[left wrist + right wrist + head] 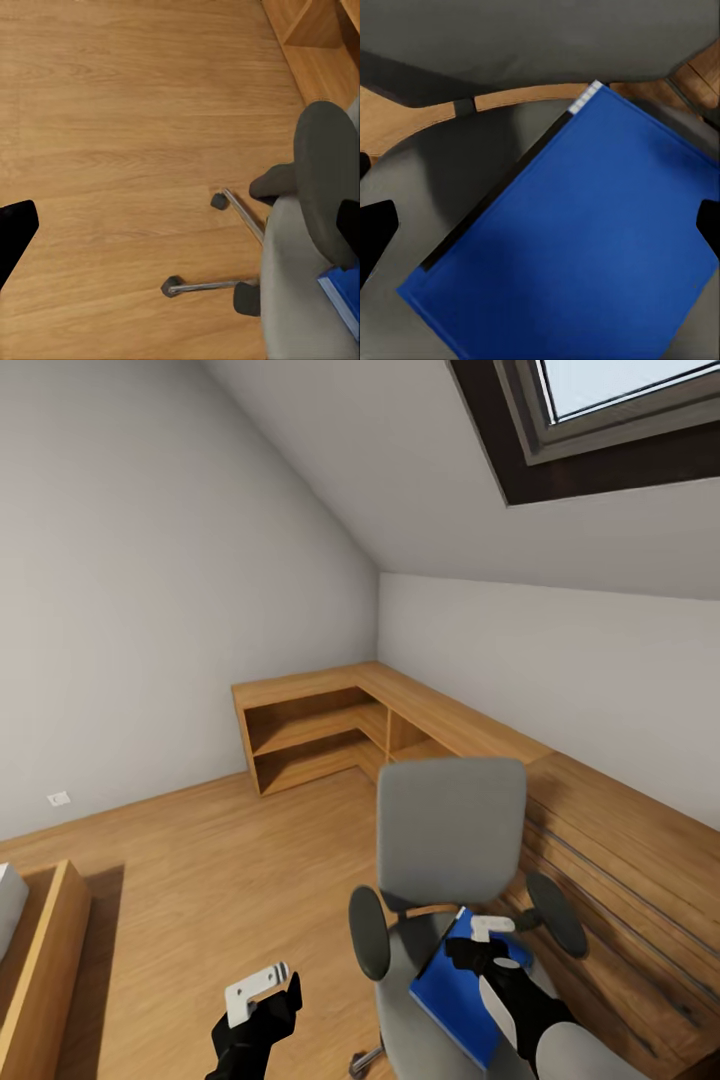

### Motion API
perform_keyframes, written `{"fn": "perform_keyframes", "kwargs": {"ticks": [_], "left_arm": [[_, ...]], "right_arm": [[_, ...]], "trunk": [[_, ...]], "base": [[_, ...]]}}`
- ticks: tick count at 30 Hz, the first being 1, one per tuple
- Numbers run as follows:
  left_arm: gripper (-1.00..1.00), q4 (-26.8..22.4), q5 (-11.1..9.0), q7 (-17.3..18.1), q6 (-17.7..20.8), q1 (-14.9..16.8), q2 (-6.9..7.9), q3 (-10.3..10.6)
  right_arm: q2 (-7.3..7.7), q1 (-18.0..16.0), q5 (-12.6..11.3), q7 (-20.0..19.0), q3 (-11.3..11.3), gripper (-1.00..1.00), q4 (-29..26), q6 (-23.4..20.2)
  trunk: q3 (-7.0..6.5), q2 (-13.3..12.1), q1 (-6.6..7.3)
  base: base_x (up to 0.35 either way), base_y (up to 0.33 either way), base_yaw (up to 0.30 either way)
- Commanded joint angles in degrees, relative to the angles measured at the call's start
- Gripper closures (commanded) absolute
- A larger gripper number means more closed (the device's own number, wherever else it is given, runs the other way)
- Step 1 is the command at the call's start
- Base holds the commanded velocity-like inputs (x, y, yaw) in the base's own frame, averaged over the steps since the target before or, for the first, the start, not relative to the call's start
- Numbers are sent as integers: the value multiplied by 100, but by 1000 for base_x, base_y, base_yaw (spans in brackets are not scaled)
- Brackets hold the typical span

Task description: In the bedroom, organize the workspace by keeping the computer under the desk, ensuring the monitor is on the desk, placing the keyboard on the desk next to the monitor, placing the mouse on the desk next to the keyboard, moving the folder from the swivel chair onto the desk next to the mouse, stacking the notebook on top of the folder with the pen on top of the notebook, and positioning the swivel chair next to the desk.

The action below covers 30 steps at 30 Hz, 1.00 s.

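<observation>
The grey swivel chair (450,840) stands at the lower right with its back toward the wooden units. The bright-blue folder (452,1000) lies flat on its seat. My right gripper (482,948) hovers open just above the folder (585,247), with a dark fingertip (375,236) on each side of it. My left gripper (268,992) hangs open over the floor, left of the chair. Past the left gripper (180,225) I see the chrome chair base (240,214), a black armrest (326,180) and a folder corner (343,294). The desk, computer, monitor, keyboard, mouse, notebook and pen are out of view.
A low light-wood shelf unit (310,725) wraps the far corner and joins a long wooden dresser (620,880) along the right wall behind the chair. Another wooden piece (45,960) stands at the lower left. Wood floor (220,860) lies between them under a sloped ceiling.
</observation>
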State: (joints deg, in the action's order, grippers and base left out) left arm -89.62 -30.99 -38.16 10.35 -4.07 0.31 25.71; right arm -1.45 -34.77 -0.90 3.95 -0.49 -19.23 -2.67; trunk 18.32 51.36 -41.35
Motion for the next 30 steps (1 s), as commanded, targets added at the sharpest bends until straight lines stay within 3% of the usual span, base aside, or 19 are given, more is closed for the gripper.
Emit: {"fn": "perform_keyframes", "kwargs": {"ticks": [1, 11, 30], "left_arm": [[-100, -11, -20, -37, 23, 2, 4, 8], [-100, -47, -21, -60, 20, 2, 3, -3], [-100, -55, -14, -233, 13, 2, -13, 22]], "right_arm": [[-8, -1, -11, 19, -2, -100, -13, -38], [-31, -3, 22, -16, 40, -100, -142, -34], [-31, -3, 43, -23, 49, -100, -227, -39]], "trunk": [[6, 4, -3], [6, 4, -3], [347, 766, -421]], "base": [[202, 46, 0], [46, 10, 0], [0, 0, 0]]}}
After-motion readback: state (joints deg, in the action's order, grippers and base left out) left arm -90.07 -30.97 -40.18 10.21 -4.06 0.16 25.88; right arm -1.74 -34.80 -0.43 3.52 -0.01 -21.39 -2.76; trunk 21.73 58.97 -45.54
